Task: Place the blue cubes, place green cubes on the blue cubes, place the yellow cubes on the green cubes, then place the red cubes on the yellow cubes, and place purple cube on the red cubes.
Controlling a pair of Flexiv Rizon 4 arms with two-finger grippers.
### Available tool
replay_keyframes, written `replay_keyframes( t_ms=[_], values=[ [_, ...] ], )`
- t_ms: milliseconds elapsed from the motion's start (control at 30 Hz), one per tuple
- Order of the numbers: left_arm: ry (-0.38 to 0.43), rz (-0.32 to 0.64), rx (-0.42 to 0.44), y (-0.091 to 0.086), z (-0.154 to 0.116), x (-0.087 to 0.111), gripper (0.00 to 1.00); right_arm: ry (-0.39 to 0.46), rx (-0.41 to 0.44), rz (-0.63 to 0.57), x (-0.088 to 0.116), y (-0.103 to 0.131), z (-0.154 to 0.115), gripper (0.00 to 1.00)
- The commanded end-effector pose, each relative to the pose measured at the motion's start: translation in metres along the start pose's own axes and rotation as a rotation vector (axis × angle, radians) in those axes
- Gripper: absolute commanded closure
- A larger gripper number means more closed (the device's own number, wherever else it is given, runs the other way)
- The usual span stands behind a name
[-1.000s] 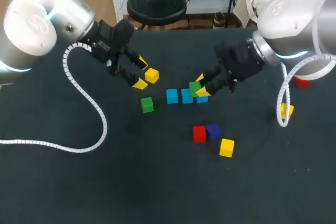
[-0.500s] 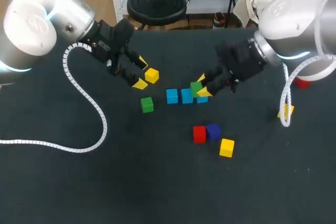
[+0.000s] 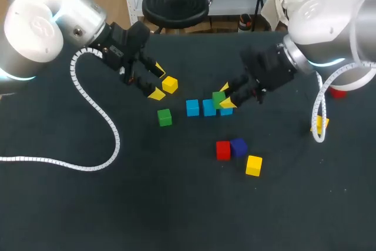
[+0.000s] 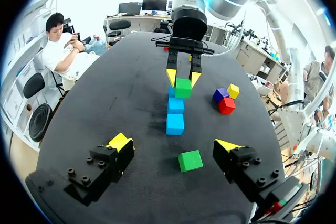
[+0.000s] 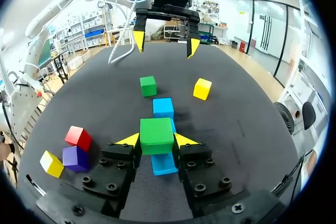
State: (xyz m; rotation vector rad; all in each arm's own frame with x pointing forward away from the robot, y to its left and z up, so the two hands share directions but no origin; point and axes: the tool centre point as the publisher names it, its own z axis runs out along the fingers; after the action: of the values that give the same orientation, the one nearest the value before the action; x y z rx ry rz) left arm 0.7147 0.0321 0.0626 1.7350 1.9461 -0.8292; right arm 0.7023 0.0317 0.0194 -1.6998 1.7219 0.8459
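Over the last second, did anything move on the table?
Nothing visibly changed. The right gripper stays shut on the green cube over the blue cubes. The left gripper stays open beside the yellow cube.

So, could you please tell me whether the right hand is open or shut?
Shut: the right hand has both fingertips against opposite sides of a green cube.
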Motion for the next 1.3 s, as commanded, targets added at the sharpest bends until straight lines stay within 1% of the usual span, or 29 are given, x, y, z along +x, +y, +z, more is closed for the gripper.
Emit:
replay_keyframes(
  t_ms=[33, 400, 967, 1000, 1067, 1100, 1200, 1300],
  values=[
    [0.003, -0.001, 0.002, 0.0012, 0.0, -0.0004, 0.0, 0.001, -0.002, 0.0, 0.0002, -0.002, -0.0002, 1.0],
    [0.003, -0.001, 0.002, 0.0012, 0.0, -0.0004, 0.0, -0.001, -0.009, -0.004, -0.001, -0.0068, 0.0013, 1.0],
    [0.003, -0.001, 0.002, 0.0012, 0.0, -0.0004, 0.0, 0.003, -0.014, 0.005, 0.0006, -0.0063, 0.0032, 1.0],
    [0.003, -0.001, 0.002, 0.0012, 0.0, -0.0004, 0.0, 0.003, -0.015, 0.005, 0.0005, -0.0065, 0.0032, 0.98],
    [0.003, -0.001, 0.002, 0.0012, 0.0, -0.0004, 0.0, 0.003, -0.016, 0.005, 0.0001, -0.0069, 0.0032, 0.77],
    [0.003, -0.001, 0.002, 0.0012, 0.0, -0.0004, 0.0, 0.002, -0.017, 0.005, -0.0001, -0.007, 0.0032, 0.73],
    [0.003, -0.001, 0.002, 0.0012, 0.0, -0.0004, 0.0, 0.002, -0.018, 0.006, 0.0, -0.0077, 0.0029, 0.67],
    [0.003, -0.001, 0.002, 0.0012, 0.0, -0.0004, 0.0, 0.001, -0.018, 0.009, 0.0011, -0.0087, 0.0025, 0.67]
  ],
)
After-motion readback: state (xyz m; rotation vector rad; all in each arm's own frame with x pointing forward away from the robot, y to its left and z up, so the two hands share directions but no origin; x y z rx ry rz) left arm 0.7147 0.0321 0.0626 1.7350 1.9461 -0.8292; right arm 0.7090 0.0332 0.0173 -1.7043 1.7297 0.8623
